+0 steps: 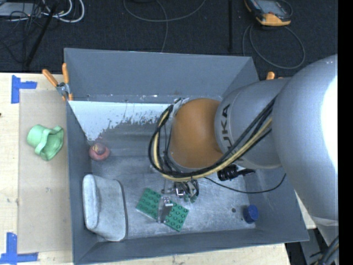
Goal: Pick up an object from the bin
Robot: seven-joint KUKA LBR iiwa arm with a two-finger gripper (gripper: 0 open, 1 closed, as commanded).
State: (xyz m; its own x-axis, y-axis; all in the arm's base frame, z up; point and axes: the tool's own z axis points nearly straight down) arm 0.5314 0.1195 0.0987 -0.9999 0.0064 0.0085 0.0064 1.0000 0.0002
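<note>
My gripper [167, 207] hangs low over the green studded plates [148, 202] at the front middle of the bin [160, 76]. I cannot tell whether my fingers are spread or pressed together. I should straddle one plate's edge squarely, then close.

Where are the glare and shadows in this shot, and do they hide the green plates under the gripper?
Camera view: a bright band of light lies across the bin's back wall. Camera view: the arm's silver link is lit almost white. Camera view: the green studded plates stand out plainly on the grey floor, free of glare, but the gripper hangs over where they meet and covers that spot.
</note>
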